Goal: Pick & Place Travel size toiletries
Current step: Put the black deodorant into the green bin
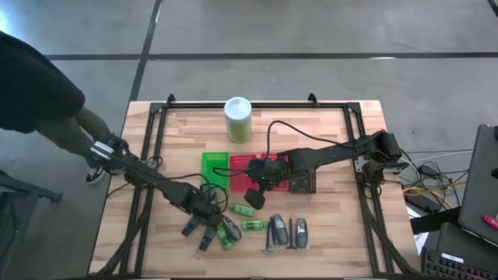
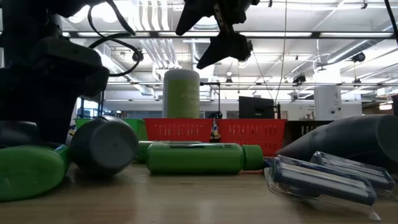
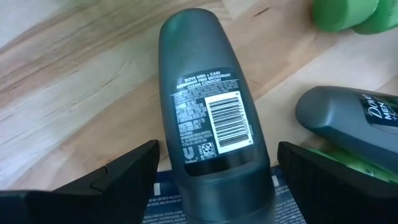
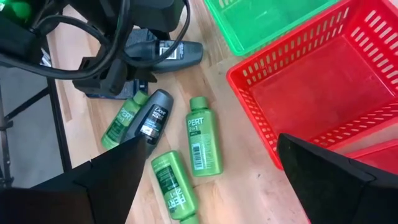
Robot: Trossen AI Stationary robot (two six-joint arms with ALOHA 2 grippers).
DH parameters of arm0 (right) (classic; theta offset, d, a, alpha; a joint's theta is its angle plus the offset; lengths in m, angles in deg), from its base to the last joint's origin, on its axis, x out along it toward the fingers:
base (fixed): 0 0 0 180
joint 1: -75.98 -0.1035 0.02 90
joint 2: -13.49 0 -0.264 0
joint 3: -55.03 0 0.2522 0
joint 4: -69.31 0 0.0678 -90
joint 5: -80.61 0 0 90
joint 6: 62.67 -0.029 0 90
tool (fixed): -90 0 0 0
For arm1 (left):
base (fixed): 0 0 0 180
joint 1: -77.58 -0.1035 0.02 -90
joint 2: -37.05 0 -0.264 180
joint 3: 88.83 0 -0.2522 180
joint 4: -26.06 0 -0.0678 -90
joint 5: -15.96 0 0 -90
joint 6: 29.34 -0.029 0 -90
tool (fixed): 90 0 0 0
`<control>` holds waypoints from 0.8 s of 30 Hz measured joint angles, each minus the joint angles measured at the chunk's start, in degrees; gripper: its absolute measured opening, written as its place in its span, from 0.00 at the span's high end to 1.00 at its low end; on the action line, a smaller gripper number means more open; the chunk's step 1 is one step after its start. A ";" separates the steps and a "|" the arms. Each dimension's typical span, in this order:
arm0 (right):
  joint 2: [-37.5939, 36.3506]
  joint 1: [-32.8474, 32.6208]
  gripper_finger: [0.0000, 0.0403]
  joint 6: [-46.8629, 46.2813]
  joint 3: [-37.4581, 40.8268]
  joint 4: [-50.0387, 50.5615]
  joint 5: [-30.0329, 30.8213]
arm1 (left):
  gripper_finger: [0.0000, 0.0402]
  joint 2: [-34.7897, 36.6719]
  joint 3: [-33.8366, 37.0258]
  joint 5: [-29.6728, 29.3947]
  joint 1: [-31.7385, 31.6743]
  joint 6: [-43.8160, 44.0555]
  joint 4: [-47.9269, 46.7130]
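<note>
Left end effector (image 1: 204, 220) low over the toiletries near the front edge of the worktop (image 1: 327, 124), fingers (image 3: 112, 180) wide apart, one on each side of a grey tube (image 3: 214, 118) lying flat, label up (nothing squeezed yet). Another grey tube (image 3: 354, 124) just beside it, with green bottles (image 3: 348, 15) close by.

Right end effector (image 1: 257, 198) up in the air above the front edge of the red basket (image 4: 323, 93), fingers (image 4: 106, 186) apart, nothing between them. Below it on the wood: two green bottles (image 4: 204, 143) side by side, a third green one (image 4: 121, 124) touching a grey tube (image 4: 152, 115).

More toiletries toward the front middle: two grey tubes (image 1: 289, 231) lying side by side, a thin dark stick (image 1: 268, 237) just beside them.

Green basket (image 1: 215, 167) touching the red one, mid-worktop. Tall green canister (image 1: 238, 118) with white lid near the back edge.
</note>
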 joint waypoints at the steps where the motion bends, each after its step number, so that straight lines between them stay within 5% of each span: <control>1: 0.00 0.00 0.13 0.13 0.00 0.00 0.00 | 0.17 0.00 0.02 0.07 -0.06 -0.01 -0.01; 14: 0.00 0.01 0.19 1.18 0.02 0.00 0.15 | 0.20 -1.45 -0.02 0.87 -0.35 -1.73 -0.96; 24: 0.00 0.00 0.13 1.85 0.04 0.02 0.15 | 0.26 -1.55 -0.05 0.74 -0.32 -2.12 -1.28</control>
